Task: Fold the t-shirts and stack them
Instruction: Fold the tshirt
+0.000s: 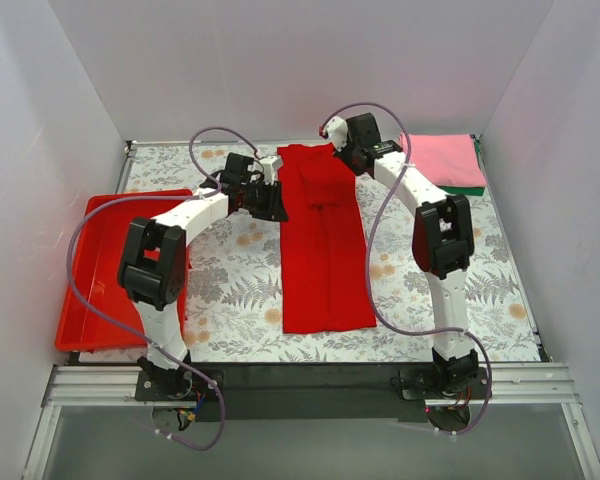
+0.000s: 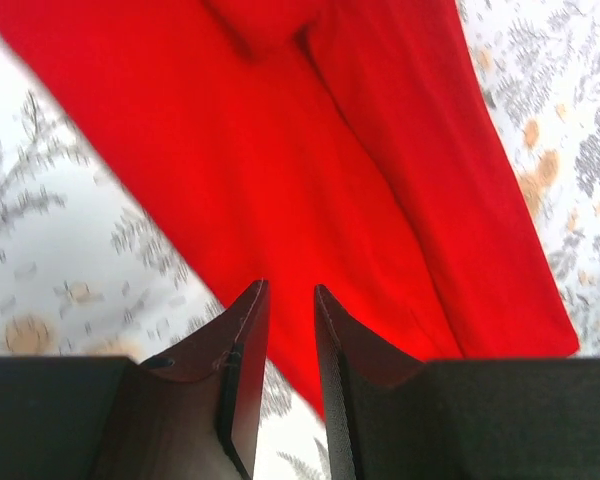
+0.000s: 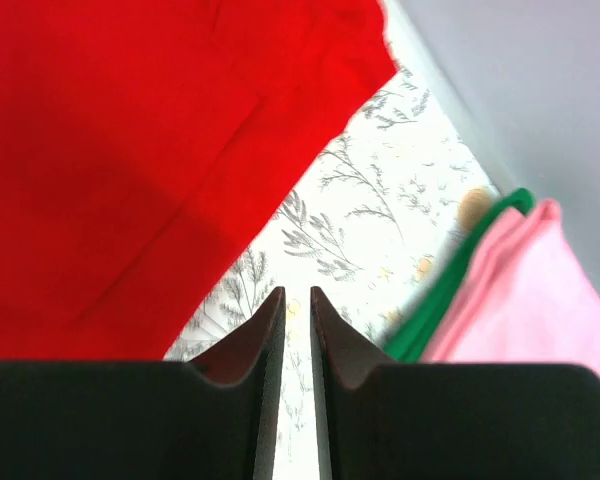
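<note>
Table [image 1: 240,300], covered in a fern-and-flower print cloth, is taking up the whole floor of the white-walled booth.

Red t-shirt [image 1: 323,250] is lying flat down the middle of the table, folded into a long narrow strip that is running from the far edge toward the arm bases. A doubled-over section is sitting at its far end.

Red tray [image 1: 90,290] is resting along the left edge of the table, well apart from the shirt.

Pink t-shirt [image 1: 442,158] is lying folded in the far right corner on top of the dark green t-shirt [image 1: 468,188], with the green edge peeking out underneath.

Left gripper [image 2: 291,288] is hovering at the strip's left edge near the far end. Its jaws are partly open and are gripping nothing.

Right gripper [image 3: 296,292] is hanging over bare cloth between the red shirt's far right corner and the pink-green pile. Its jaws are pinched close and are holding nothing.
</note>
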Controlling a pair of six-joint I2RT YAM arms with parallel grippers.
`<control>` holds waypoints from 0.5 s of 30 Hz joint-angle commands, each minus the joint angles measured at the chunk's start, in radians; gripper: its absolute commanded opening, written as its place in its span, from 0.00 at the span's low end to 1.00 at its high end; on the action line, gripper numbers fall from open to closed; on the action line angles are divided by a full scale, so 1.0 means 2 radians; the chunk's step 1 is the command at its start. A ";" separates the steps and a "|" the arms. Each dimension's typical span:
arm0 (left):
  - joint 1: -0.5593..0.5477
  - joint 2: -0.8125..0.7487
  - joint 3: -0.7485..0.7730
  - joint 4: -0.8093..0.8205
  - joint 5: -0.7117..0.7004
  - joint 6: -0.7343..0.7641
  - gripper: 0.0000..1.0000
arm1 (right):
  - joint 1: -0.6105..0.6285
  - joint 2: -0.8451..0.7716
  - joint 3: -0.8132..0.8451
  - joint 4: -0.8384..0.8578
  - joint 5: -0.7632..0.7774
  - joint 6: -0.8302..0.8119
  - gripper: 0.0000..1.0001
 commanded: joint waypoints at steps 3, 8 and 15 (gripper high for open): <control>0.001 0.064 0.064 0.025 -0.004 0.003 0.23 | -0.001 -0.055 -0.045 -0.029 -0.069 0.044 0.18; 0.001 0.125 0.117 0.023 -0.013 0.006 0.22 | -0.003 -0.036 -0.057 -0.068 -0.131 0.077 0.13; 0.001 0.174 0.159 0.023 -0.029 0.005 0.20 | -0.006 0.004 -0.058 -0.069 -0.152 0.095 0.10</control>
